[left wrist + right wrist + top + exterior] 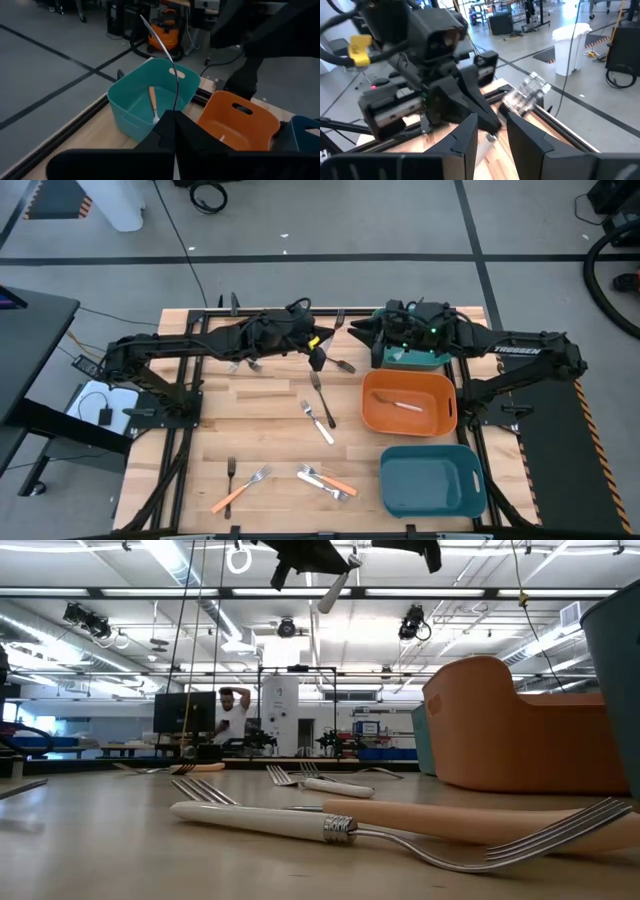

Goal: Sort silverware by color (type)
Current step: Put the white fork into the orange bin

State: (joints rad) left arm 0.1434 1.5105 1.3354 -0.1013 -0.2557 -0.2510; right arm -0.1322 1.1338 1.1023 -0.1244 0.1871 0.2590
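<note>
- Nearest the low camera: a cream-handled fork (290, 823) lying flat on the table (270, 435), an orange-handled fork (470, 820) just behind it and touching it.
- Held fork (167, 60): white handle, slim metal head, curved; clamped in the left gripper (318, 356), fingers closed on it, raised off the table near the middle of the far edge.
- From the left wrist, its tip stands in line with the far teal bin (150, 97); one orange-handled fork (153, 104) lies inside that bin.
- Right gripper (492, 132) faces the left one at close range; fingers parted, nothing between them.
- Orange bin (409, 402) on the right side holds one white-handled piece (407, 407).
- Near teal bin (432, 480) sits just in front of the orange bin.
- Loose forks on the table: two side by side mid-table (320, 408); a cluster near the front edge (325, 481); a grey fork (231, 474) beside another orange-handled fork (238, 490).
- Person (235, 717) stands in the room beyond.
</note>
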